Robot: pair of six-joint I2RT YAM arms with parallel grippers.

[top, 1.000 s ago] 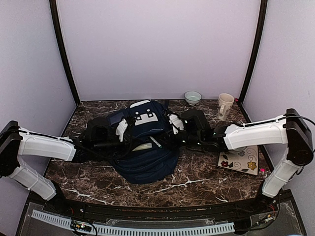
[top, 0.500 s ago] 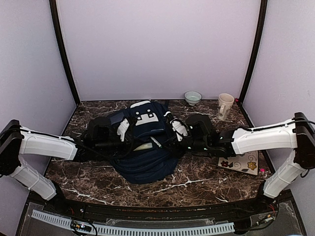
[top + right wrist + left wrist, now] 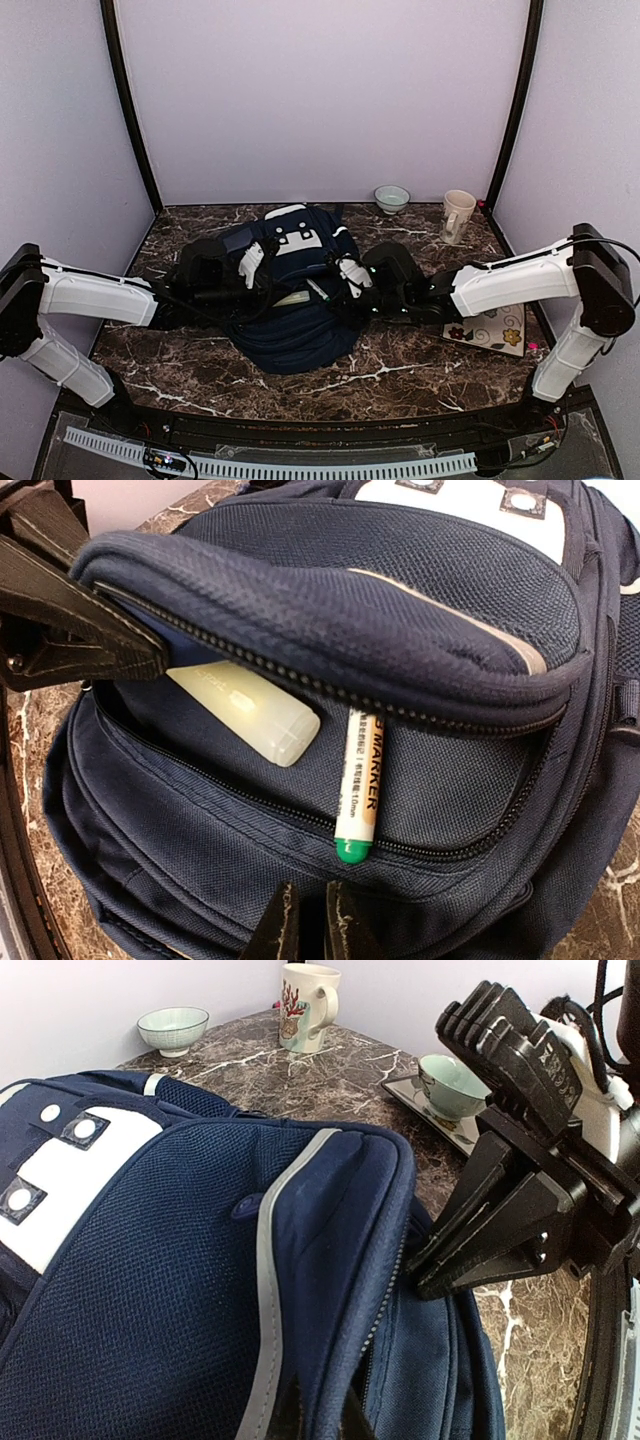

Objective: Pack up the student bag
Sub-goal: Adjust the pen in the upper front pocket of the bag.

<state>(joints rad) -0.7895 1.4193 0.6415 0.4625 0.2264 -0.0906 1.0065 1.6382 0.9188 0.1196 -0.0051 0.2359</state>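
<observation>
The navy-blue student bag [image 3: 298, 325] lies in the middle of the table with its front pocket open. My left gripper [image 3: 320, 1422] is shut on the pocket's upper flap [image 3: 335, 1220] and holds it up. In the right wrist view a white marker with a green cap [image 3: 356, 780] and a pale yellowish tube [image 3: 245, 712] stick out of the open pocket. My right gripper [image 3: 305, 928] is slightly open and empty, just below the marker's cap, close over the bag's fabric. In the top view the left gripper [image 3: 266, 293] and right gripper [image 3: 338, 297] face each other across the pocket.
A pale green bowl [image 3: 391, 197] and a cream mug [image 3: 457, 215] stand at the back right. A floral tray [image 3: 490, 330] lies at the right under my right arm, with a teacup [image 3: 452, 1072] on it. Dark frame posts stand at the rear corners.
My right gripper has moved down and slightly toward the near edge, staying close to the open pocket by the marker. The left gripper keeps holding the flap.
</observation>
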